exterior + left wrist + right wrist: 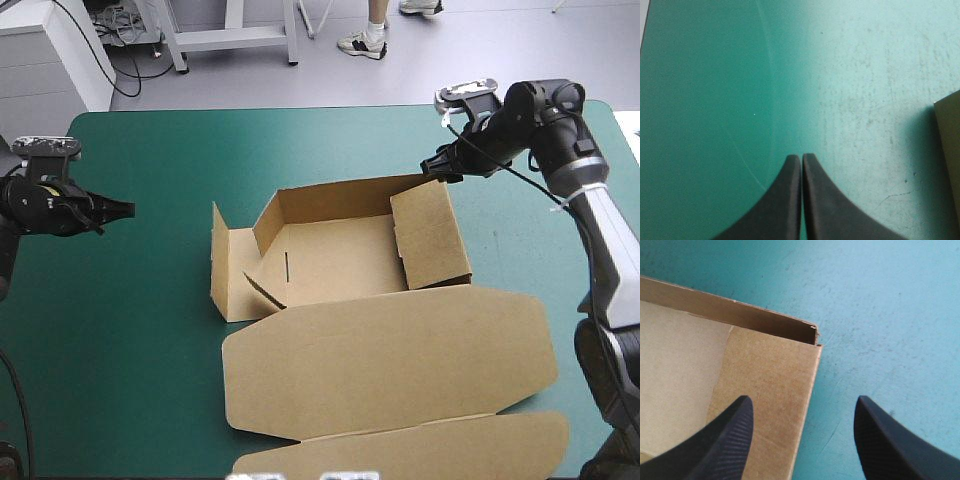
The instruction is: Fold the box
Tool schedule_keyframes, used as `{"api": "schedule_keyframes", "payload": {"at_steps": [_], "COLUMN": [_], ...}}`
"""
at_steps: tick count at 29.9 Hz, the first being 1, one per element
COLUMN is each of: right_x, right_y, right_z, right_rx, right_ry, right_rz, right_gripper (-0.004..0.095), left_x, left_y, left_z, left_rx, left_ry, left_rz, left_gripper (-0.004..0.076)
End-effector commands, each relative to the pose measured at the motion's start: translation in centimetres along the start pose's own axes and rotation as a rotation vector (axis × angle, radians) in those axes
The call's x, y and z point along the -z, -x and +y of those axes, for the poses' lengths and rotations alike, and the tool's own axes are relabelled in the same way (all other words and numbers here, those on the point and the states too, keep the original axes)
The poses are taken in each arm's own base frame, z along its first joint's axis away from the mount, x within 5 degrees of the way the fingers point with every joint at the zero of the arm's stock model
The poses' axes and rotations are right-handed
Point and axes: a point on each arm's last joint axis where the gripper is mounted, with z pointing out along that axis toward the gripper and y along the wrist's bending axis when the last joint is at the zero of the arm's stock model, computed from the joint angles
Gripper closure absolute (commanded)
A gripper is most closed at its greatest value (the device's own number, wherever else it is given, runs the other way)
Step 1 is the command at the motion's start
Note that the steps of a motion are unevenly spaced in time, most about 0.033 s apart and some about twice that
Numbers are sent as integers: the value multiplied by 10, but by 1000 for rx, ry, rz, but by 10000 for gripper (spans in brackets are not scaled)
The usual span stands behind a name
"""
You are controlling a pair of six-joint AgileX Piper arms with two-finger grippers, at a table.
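Box: brown [330,262], half folded, on the teal-green cover [120,330], between both grippers.
Walls: the far wall [340,200] stands upright; the right wall [430,235] leans inward; the left flaps [232,275] open outward.
Lid: flat [390,360], on the near side.
Left gripper: [801,157] fingers pressed together, empty, over bare cover, box off to its right.
Right gripper: [803,399] fingers apart, empty, above the box's far right corner; one finger [732,435] over the board, the other over cover.

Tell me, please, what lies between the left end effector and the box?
Nothing but bare cover: the high view shows the stretch from the left end effector to the box empty.
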Motion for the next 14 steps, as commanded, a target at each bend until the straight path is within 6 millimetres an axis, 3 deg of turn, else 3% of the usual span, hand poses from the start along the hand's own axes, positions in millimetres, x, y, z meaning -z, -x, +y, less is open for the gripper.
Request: {"api": "schedule_keyframes", "payload": {"at_steps": [1, 4, 8, 11, 14], "right_x": [65, 88, 105, 96, 71], "right_y": [0, -5, -13, -19, -27], "right_z": [2, 3, 6, 8, 8], "right_rx": [-62, -68, -66, -75, -90], "right_ry": [-69, -99, -103, -74, -43], "right_rz": [-167, -213, -240, -206, -130], "right_gripper": [355, 355, 355, 355, 355], "left_x": [20, 20, 20, 20, 21], "left_y": [9, 8, 8, 7, 5], "left_z": [2, 2, -1, -6, -10], "left_rx": [18, 17, 45, 51, 36], "left_ry": [2, 1, -38, -88, -131], "left_rz": [-97, -82, -79, -72, -50], "left_gripper": [733, 733, 733, 734, 734]}}
